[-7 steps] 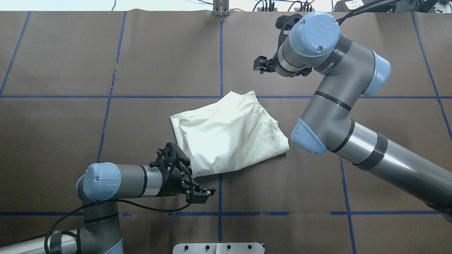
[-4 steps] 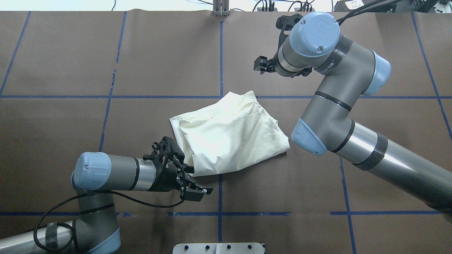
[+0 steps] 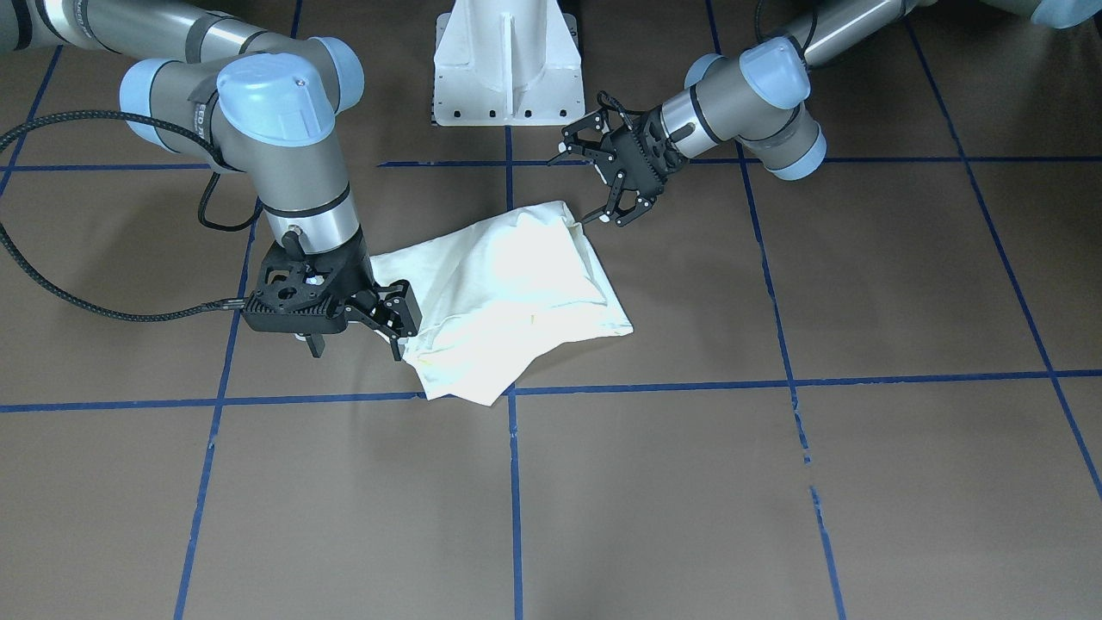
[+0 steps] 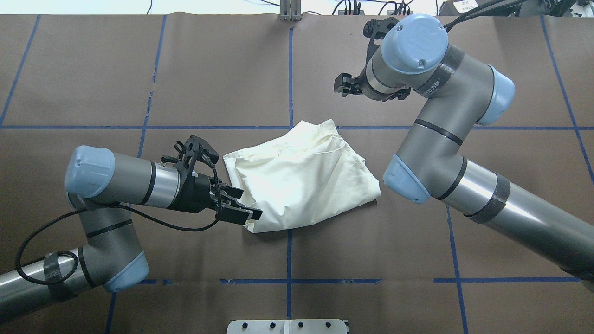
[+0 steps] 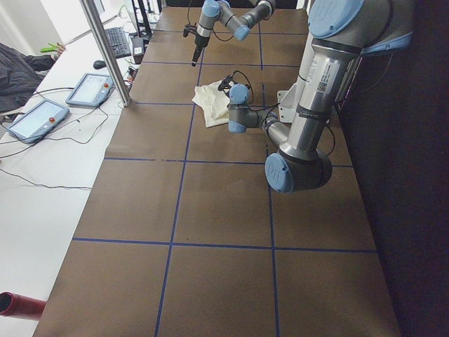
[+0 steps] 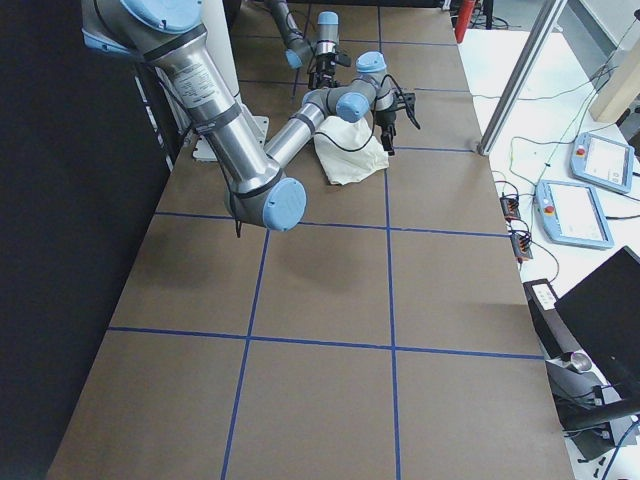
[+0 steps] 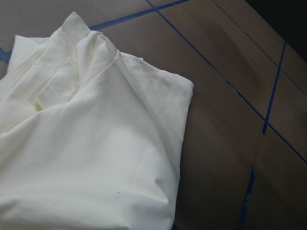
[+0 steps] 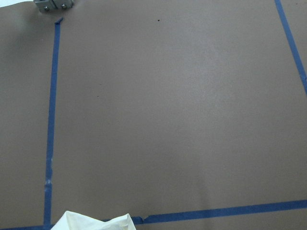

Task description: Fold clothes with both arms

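Observation:
The clothes [image 4: 299,176] are one cream shirt bundled into a rough rectangle mid-table, plain side up, with no print showing. It also shows in the front view as the shirt [image 3: 508,293]. My left gripper [image 4: 243,204] hangs above the bundle's near-left corner, open, one finger over the cloth edge; from the front this gripper [image 3: 607,215] holds nothing. The left wrist view is about half filled by the shirt [image 7: 86,143]. My right gripper [image 3: 357,340] hangs open above the table just off the far corner; overhead, only one side of it [image 4: 343,86] shows. A shirt corner [image 8: 96,221] edges the right wrist view.
Brown table cover with a grid of blue tape lines [image 4: 289,69]. The white pedestal base [image 3: 508,65] stands at the robot's side. A metal bracket [image 4: 290,11] sits at the far edge. Beyond it are a metal post [image 5: 105,49], tablets [image 5: 35,119] and a person's arm [image 5: 21,60].
The left arm swung away from the table's near edge; its gripper moved from below the bundle's near-left corner up over that corner. The right arm and the shirt stayed put.

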Motion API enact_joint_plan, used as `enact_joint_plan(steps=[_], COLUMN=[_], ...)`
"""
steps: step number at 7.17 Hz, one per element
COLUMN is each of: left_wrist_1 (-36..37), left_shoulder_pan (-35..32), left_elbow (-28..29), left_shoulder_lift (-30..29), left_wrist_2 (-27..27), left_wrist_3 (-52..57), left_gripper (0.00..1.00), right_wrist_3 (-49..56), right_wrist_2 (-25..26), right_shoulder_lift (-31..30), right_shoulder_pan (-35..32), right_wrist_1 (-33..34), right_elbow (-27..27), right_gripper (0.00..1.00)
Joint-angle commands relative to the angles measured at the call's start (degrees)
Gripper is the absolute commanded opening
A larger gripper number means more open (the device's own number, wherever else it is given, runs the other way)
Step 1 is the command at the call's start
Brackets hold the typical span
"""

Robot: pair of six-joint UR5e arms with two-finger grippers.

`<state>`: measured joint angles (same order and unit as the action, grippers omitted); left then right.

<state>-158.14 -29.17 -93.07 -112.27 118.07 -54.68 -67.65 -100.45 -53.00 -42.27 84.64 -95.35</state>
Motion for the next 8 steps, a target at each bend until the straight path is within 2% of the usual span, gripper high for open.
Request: enact_joint_plan(steps=[1, 2, 3, 6, 7, 8], left_wrist_1=[-0.5, -0.6, -0.6, -2.2, -4.6, -6.8], left_shoulder_pan=[0.9, 4.4, 5.3, 9.5, 10.9, 10.9], left_elbow=[0.1, 0.0, 0.3, 2.3, 5.1, 7.2], left_shoulder_lift=[-1.5, -1.9, -2.9, -2.9, -2.8, -2.8], left_wrist_2=[-4.0, -9.8, -13.4, -19.9, -22.3, -22.4], left_wrist_3=[-17.1, -23.5, -26.9, -30.7, -30.9, -30.9], left_gripper=[1.00, 1.00, 1.00, 1.00, 1.00, 1.00], right_wrist_3=[0.1, 0.0, 0.0, 0.1, 0.1, 0.1], right_wrist_2=[0.0, 0.0, 0.0, 0.0, 0.0, 0.0], right_shoulder_lift=[0.0, 0.0, 0.0, 0.0, 0.0, 0.0], right_shoulder_pan=[0.0, 0.0, 0.0, 0.0, 0.1, 0.0], right_wrist_1=[0.0, 0.0, 0.0, 0.0, 0.0, 0.0], right_elbow=[0.0, 0.0, 0.0, 0.0, 0.0, 0.0], right_gripper=[1.00, 1.00, 1.00, 1.00, 1.00, 1.00])
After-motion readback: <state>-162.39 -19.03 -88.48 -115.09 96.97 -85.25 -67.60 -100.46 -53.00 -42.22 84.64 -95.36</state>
